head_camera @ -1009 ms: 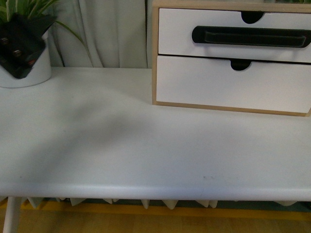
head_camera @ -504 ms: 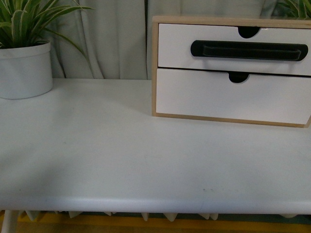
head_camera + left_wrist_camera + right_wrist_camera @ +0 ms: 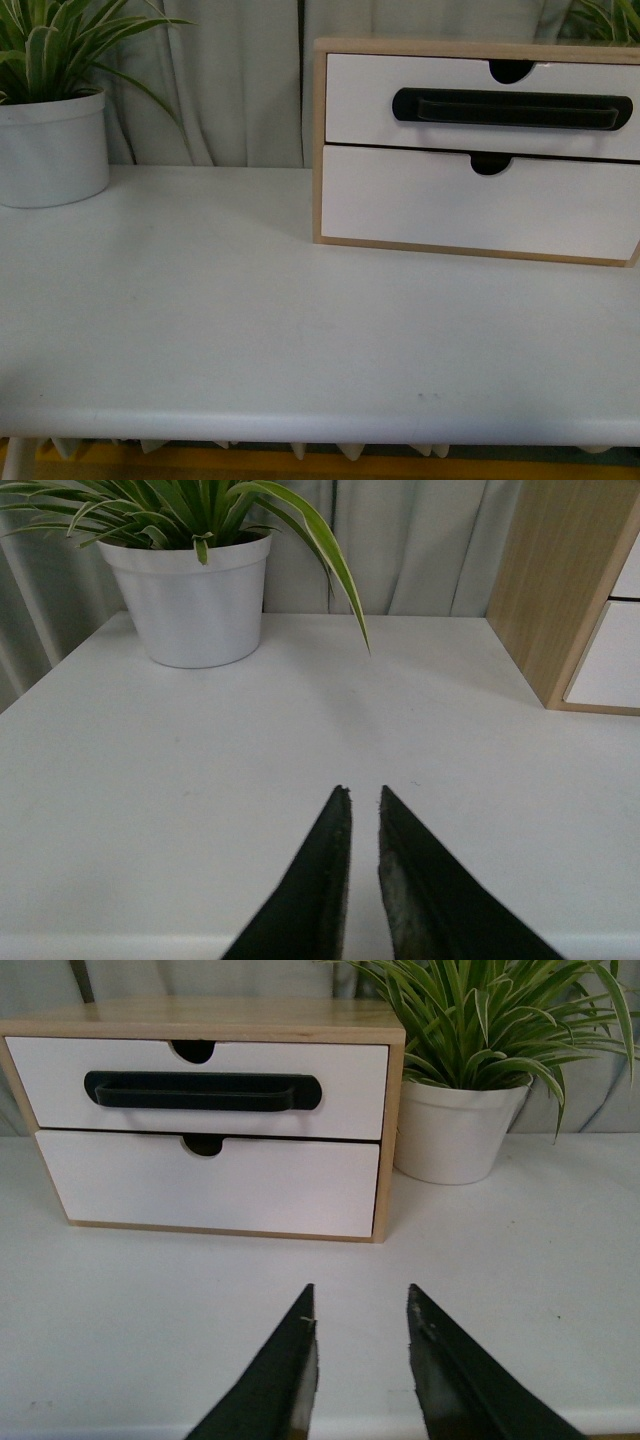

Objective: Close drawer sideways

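While the white surface (image 3: 250, 320) lies bare toward the front, the drawer (image 3: 360, 100) sits at about 1 o'clock in the front view. It fills the upper slot of a light wood frame (image 3: 319, 140). Its long black handle (image 3: 512, 108) runs across the white front, under a half-round notch (image 3: 512, 69) in the top edge. The front looks about level with the frame's edge. Just below it is a plain lower drawer (image 3: 450, 205) with a notch of its own.

At 10 o'clock a white plant pot (image 3: 52, 150) with striped leaves stands on the surface, well apart from the frame, with a pale curtain (image 3: 240, 80) behind.

The left hand (image 3: 362, 795) hangs over the surface with its fingers nearly clenched, only a thin slit between them, grasping nothing. The right hand (image 3: 360, 1295) faces the drawer from a distance, fingers released with a clear gap and nothing in it. A second pot (image 3: 455, 1130) stands just beside the frame at 3 o'clock of the drawer.
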